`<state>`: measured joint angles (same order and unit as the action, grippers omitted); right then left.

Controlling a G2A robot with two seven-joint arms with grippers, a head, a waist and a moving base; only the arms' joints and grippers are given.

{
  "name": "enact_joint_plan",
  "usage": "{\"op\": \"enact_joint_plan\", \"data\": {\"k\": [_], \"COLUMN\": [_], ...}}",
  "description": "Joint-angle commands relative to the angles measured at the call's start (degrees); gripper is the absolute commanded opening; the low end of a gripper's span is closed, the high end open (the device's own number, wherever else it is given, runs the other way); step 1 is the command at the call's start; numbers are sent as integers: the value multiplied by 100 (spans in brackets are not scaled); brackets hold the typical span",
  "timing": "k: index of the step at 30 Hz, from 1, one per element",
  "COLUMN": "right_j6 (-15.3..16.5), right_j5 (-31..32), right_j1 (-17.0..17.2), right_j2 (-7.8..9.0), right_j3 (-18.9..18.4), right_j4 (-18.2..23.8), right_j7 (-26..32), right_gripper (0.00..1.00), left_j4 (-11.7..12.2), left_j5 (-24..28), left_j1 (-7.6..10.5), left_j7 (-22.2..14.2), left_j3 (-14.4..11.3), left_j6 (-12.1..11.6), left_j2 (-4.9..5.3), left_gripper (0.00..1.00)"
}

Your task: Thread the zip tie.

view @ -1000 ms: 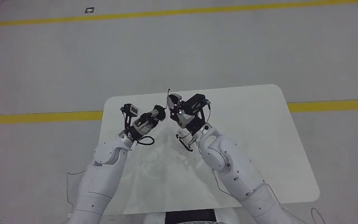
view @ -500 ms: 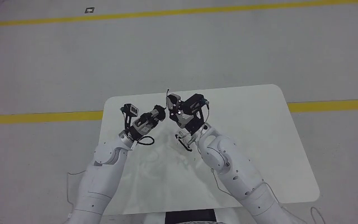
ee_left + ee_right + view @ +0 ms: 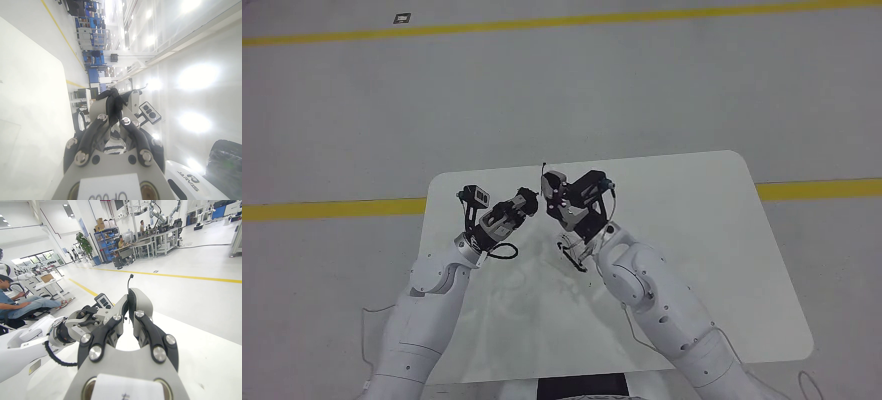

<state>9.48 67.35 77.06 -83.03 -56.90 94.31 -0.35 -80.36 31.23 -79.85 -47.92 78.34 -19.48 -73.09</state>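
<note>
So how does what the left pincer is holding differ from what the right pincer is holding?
The right pincer clamps a thin zip tie whose small head stands well clear of it; the left pincer clamps a broader black piece that barely pokes out. The zip tie curves towards its head; the black piece looks bunched at its tip. Both are black and held in shut pincers.
</note>
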Motion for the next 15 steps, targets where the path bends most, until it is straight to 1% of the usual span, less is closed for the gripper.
{"op": "enact_joint_plan", "data": {"k": [1,8,15], "right_j6": [-17,42,46], "right_j5": [-7,-87,-108], "right_j1": [17,41,12], "right_j2": [4,11,7], "right_j3": [-23,-40,-2], "right_j4": [43,222,177], "right_j7": [-32,-83,-77], "right_gripper": [0,0,0], "left_j4": [0,0,0], "left_j5": [0,0,0], "left_j1": [0,0,0], "left_j7": [0,0,0], "left_j3": [0,0,0], "left_j6": [0,0,0], "left_j2": [0,0,0], "left_gripper": [0,0,0]}}
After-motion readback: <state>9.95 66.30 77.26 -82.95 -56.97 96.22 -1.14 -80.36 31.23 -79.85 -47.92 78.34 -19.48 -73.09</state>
